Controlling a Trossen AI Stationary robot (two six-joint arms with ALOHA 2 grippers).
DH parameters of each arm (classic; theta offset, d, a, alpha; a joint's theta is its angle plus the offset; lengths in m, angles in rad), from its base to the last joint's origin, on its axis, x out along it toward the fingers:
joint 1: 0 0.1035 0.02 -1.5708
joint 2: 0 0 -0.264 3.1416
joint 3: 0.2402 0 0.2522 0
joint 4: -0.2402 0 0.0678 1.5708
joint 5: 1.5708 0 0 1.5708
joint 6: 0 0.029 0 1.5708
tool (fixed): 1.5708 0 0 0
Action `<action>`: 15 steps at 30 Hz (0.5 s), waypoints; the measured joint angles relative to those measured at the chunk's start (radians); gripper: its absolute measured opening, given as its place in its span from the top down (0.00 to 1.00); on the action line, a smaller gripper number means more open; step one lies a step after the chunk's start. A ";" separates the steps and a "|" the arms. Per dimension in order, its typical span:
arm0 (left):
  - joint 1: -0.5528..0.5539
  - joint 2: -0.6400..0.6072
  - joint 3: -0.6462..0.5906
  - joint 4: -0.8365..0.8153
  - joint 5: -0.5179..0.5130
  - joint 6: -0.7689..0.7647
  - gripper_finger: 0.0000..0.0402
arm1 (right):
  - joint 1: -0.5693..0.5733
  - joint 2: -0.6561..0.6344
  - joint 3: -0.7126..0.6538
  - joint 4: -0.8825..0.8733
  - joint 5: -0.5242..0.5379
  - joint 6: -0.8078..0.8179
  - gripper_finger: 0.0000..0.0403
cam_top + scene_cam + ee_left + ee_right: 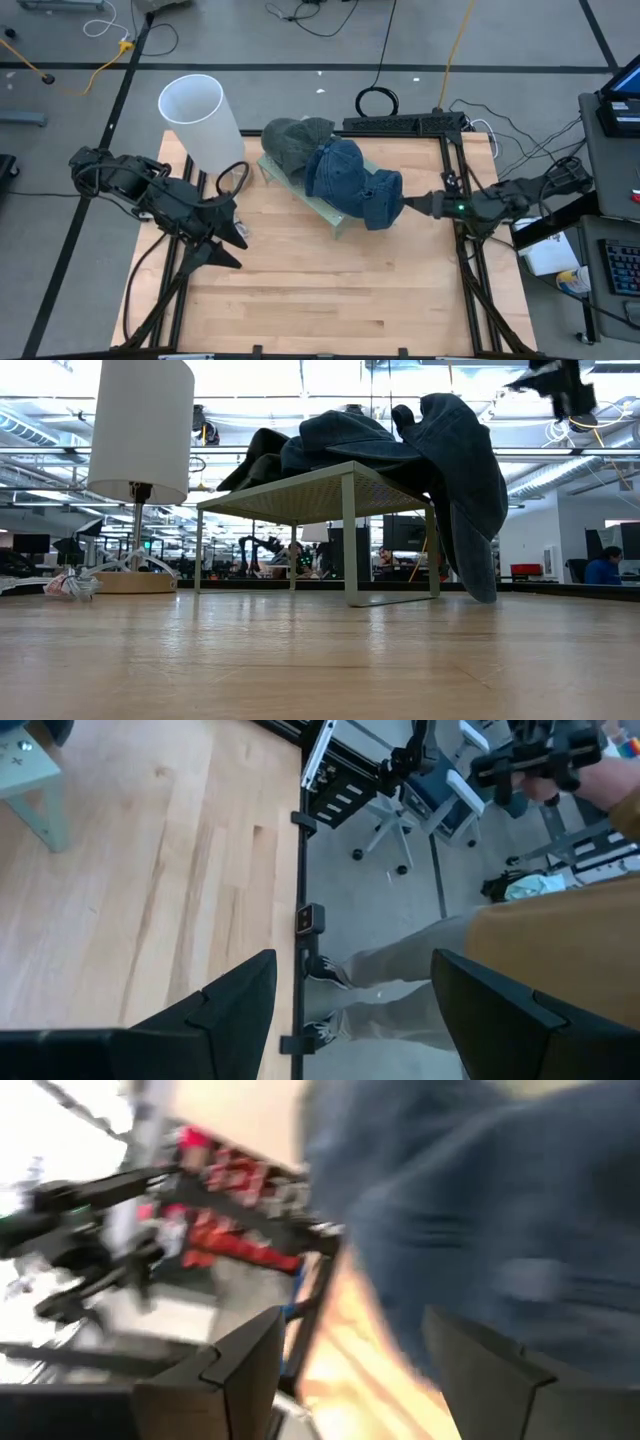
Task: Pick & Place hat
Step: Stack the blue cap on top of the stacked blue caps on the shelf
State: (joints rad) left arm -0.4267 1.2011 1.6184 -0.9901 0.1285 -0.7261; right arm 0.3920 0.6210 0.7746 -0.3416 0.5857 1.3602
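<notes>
A blue denim hat point(350, 180) lies on a small pale green stand point(338, 222) in the middle of the table. Its right part drapes over the stand's right edge and hangs down almost to the tabletop point(470, 550). A dark green hat point(295, 145) rests on the stand's far left part, next to the blue one. My right gripper point(405, 205) is open, level, right at the blue hat's right side; in the right wrist view the blue cloth point(480, 1210) fills the space ahead of the gripper point(350, 1370). My left gripper point(235, 235) waits open at the table's left. My right gripper stands open against the blue hat's hanging right side point(392, 200), coming level from the table's right. The blur in the right wrist view keeps me from telling whether a finger point(480, 1370) touches the cloth. Nothing lies between the fingers.
A table lamp with a white shade point(200, 120) stands at the far left, its cord point(232, 178) looped beside it. The left wrist view point(355, 1010) looks past the table's edge at a person's legs point(400, 980) on the floor. Bare wood point(320, 290) lies near the front edge.
</notes>
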 joint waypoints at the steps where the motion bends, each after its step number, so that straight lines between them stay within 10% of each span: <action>1: 0.000 0.000 0.000 0.000 -0.003 -0.010 0.33 | 0.000 -0.008 0.000 -0.051 0.013 0.037 0.42; 15: 0.000 0.000 0.000 0.000 -0.051 -0.039 0.33 | -0.135 0.079 0.000 -0.228 0.001 0.120 0.45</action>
State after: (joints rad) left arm -0.4267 1.2014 1.6184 -0.9901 0.0772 -0.7651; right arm 0.2567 0.7000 0.7746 -0.5694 0.5868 1.4803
